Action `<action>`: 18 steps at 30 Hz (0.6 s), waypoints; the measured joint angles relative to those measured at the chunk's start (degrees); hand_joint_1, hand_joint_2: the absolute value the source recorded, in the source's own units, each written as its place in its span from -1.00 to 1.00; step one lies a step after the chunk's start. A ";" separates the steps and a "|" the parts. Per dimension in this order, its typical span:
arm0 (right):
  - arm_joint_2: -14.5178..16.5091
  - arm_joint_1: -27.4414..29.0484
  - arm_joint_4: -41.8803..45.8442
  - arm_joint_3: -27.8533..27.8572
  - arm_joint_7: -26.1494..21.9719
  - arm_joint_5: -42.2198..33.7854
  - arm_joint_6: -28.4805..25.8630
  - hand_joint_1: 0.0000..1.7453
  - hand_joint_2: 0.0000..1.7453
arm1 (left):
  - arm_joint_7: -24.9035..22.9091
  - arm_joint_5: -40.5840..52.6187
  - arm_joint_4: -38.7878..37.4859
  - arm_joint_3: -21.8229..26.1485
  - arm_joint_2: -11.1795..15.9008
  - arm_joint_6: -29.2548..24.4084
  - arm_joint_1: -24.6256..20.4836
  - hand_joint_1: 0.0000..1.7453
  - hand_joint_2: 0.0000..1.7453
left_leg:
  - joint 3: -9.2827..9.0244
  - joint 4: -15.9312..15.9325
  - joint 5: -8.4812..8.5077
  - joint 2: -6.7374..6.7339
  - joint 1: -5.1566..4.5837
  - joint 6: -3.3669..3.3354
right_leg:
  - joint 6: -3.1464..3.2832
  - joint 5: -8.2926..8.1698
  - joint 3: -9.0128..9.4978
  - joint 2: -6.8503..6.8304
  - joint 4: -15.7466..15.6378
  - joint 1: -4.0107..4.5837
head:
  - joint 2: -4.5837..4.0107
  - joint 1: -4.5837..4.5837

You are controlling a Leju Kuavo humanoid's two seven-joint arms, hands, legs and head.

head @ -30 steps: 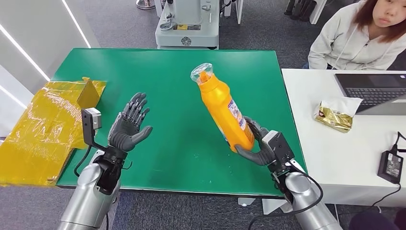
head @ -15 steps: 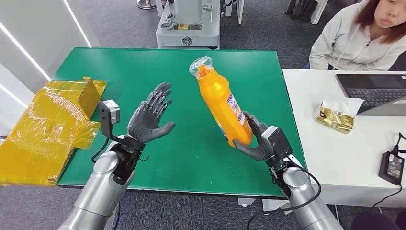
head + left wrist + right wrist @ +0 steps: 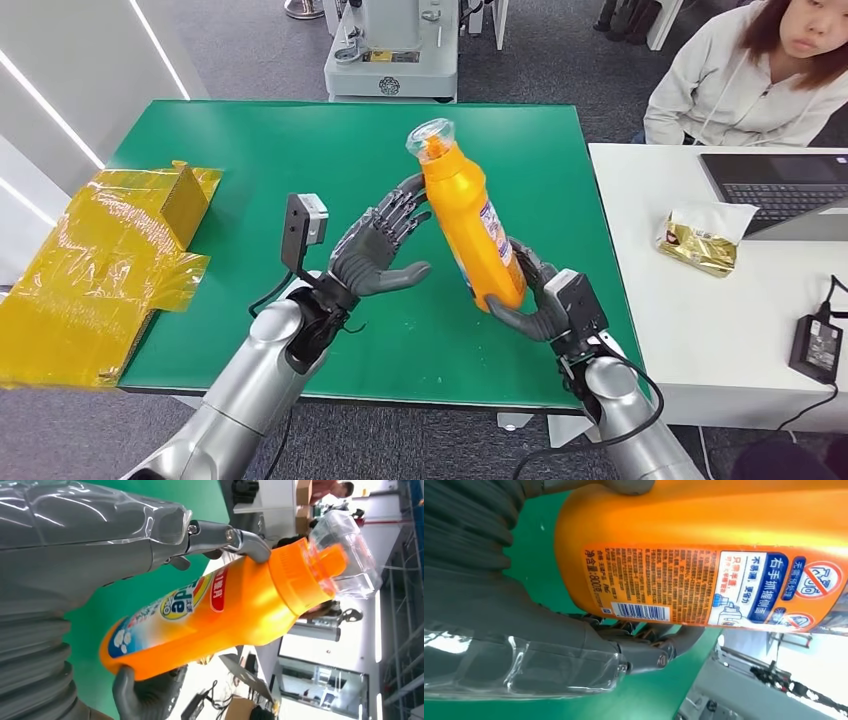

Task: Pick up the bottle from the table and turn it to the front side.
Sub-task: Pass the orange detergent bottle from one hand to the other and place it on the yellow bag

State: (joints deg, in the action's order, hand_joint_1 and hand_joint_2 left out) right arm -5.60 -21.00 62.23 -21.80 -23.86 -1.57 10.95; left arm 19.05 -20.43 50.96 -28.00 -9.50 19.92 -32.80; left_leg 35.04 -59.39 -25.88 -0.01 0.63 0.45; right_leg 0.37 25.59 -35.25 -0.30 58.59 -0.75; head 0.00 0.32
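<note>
One orange bottle (image 3: 468, 228), lifted clear of the green table (image 3: 250, 160), tilted, clear cap end away from the robot. Right hand (image 3: 535, 300) grips its base, near the table's right edge. Left hand (image 3: 380, 250) is spread with nothing in it, fingertips (image 3: 408, 196) at the bottle's upper body; actual contact: cannot tell. Table left of the bottle is bare green. One yellow wrapped box (image 3: 100, 260) overhangs the table's left edge.

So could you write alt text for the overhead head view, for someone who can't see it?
A robot's right hand holds an orange bottle nearly upright above a green table, while its open left hand reaches toward the bottle's upper part. Yellow plastic wrap lies at the table's left edge, and a person sits by a laptop on the right.
</note>
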 joint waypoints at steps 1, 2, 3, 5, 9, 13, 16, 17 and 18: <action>0.25 -0.36 -0.59 0.00 -0.29 0.07 0.01 1.00 1.00 | -0.22 0.03 -0.42 -0.43 -0.48 -0.30 -0.89 -1.00 1.00 | 0.00 0.00 0.01 0.00 0.00 0.00 | 0.00 -0.01 0.00 0.00 0.00 0.00 | 0.00 0.00; 0.57 -0.79 -1.19 0.00 -0.55 0.08 0.05 1.00 1.00 | -0.43 0.15 -0.82 -0.89 -1.01 -0.66 -1.83 -1.00 1.00 | 0.00 -0.01 0.01 0.00 0.00 -0.01 | 0.00 -0.02 0.00 0.00 0.00 0.00 | 0.00 0.00; 0.92 -1.26 -1.77 0.01 -0.73 0.05 0.11 1.00 1.00 | -0.66 0.28 -1.18 -1.34 -1.59 -1.07 -2.76 -1.00 1.00 | 0.00 -0.01 0.01 0.00 0.00 -0.01 | -0.01 -0.03 0.00 0.00 0.00 0.00 | 0.00 0.00; 1.59 -2.24 -2.74 0.01 -0.85 -0.06 0.28 1.00 1.00 | -1.08 0.57 -1.75 -2.11 -2.65 -1.82 -4.39 -1.00 1.00 | 0.00 -0.01 0.01 0.00 0.00 -0.01 | -0.01 -0.04 0.00 0.01 0.01 0.00 | 0.00 0.00; 2.41 -3.59 -4.13 0.01 -0.22 -0.48 0.31 1.00 1.00 | -1.47 1.13 -2.76 -3.33 -4.10 -3.34 -6.48 -1.00 1.00 | -0.01 -0.01 0.01 0.00 0.00 -0.01 | -0.01 -0.03 0.00 0.01 0.00 0.00 | 0.00 0.00; 2.75 -3.54 -4.57 0.01 0.25 -0.81 -0.11 1.00 1.00 | -0.97 2.40 -4.06 -4.40 -4.82 -5.19 -7.48 -1.00 1.00 | 0.00 0.00 0.01 -0.01 0.00 -0.01 | -0.01 -0.03 -0.01 0.01 0.00 0.00 | 0.00 -0.01; 2.90 -3.11 -4.47 0.01 0.93 -0.50 -0.20 1.00 1.00 | 0.38 4.34 -5.30 -5.24 -5.01 -7.16 -8.09 -1.00 1.00 | -0.01 0.00 0.01 -0.01 0.00 -0.01 | -0.01 -0.03 -0.01 0.02 0.00 0.00 | 0.00 -0.01; 2.92 -2.89 -4.37 0.01 1.27 -0.26 -0.24 1.00 1.00 | 1.09 5.62 -5.82 -5.60 -5.03 -8.29 -8.36 -1.00 1.00 | -0.01 0.00 0.01 -0.01 0.00 -0.01 | -0.01 -0.03 -0.01 0.02 0.00 0.00 | 0.00 -0.01; 2.93 -2.65 -4.25 0.01 1.62 -0.02 -0.28 1.00 1.00 | 1.79 7.25 -6.41 -6.02 -5.03 -9.65 -8.66 -1.00 1.00 | -0.01 0.00 0.01 -0.01 0.00 -0.01 | -0.01 -0.03 -0.01 0.01 0.00 0.00 | 0.00 -0.01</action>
State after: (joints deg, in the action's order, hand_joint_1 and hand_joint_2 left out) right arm -2.67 -23.65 57.98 -21.79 -22.24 -1.59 10.67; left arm 20.84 -13.18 44.54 -34.02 -14.53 10.28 -41.47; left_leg 35.04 -59.39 -25.88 -0.02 0.63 0.44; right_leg 0.35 25.56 -35.25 -0.28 58.59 -0.75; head 0.00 0.31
